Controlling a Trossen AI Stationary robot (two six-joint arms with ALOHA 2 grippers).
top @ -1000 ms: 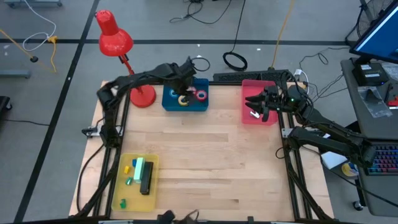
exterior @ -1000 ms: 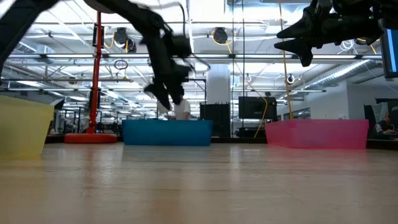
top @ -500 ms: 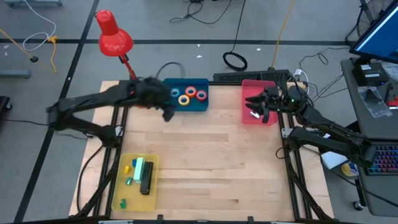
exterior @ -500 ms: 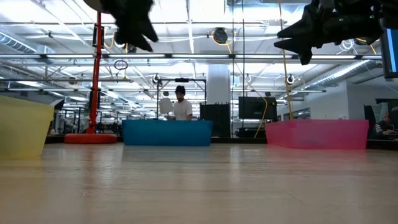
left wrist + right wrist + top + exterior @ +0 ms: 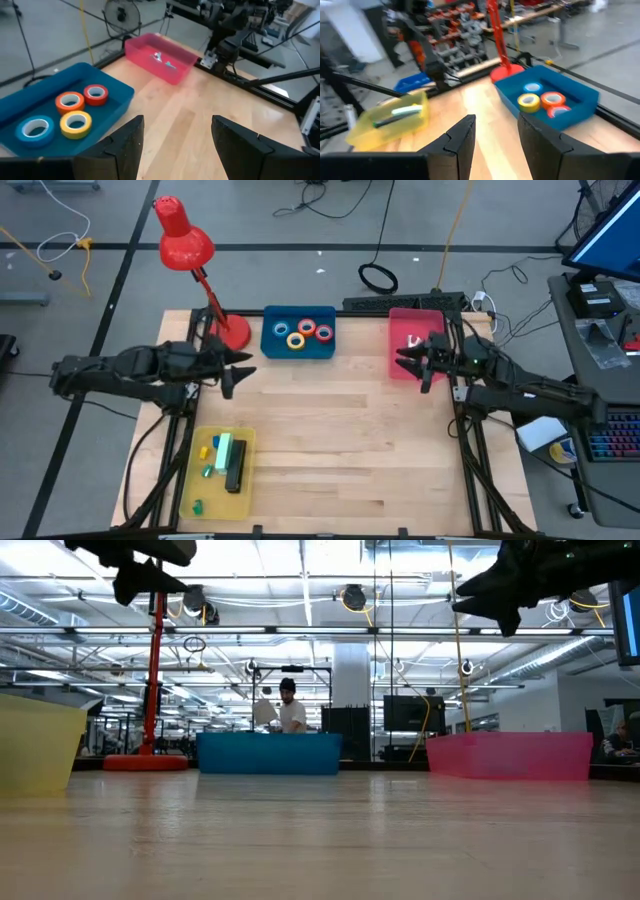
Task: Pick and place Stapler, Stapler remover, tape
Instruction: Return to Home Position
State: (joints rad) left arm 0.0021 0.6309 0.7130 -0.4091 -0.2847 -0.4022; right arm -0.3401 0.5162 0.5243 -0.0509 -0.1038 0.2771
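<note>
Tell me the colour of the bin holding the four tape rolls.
Blue. The bin shows best in the left wrist view.

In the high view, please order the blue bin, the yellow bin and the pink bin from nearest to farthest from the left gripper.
From the left gripper, on the table's left side:
1. Blue bin, top middle.
2. Yellow bin, bottom left.
3. Pink bin, top right.
</note>
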